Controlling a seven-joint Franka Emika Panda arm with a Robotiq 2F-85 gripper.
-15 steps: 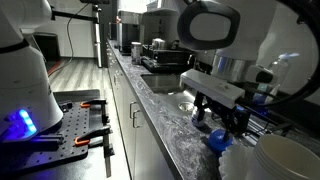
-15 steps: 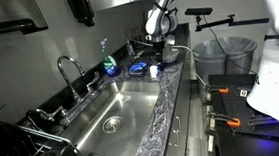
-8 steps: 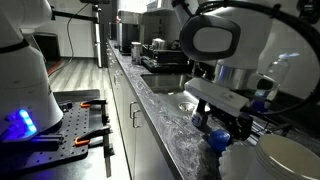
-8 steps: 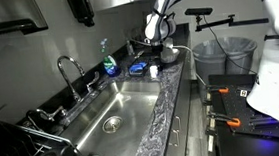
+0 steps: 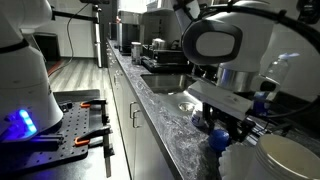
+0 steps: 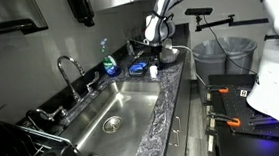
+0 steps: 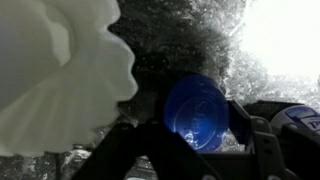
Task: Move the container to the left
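Note:
The container is a small round bright-blue tub standing on the speckled granite counter. In the wrist view the container sits between my two dark fingers. My gripper is lowered around it, one finger on each side. The gripper still stands open: a thin strip of granite shows between the tub and the right finger. In an exterior view my gripper hangs over the counter beyond the sink and hides the tub.
Stacked white paper coffee filters stand right beside the container; the filters fill the left of the wrist view. A clear bottle of blue liquid stands behind the sink, near the faucet. The counter's front edge is close.
My arm has sunk lower over the blue container, and the fingers have drawn in towards its sides. The container has not moved.

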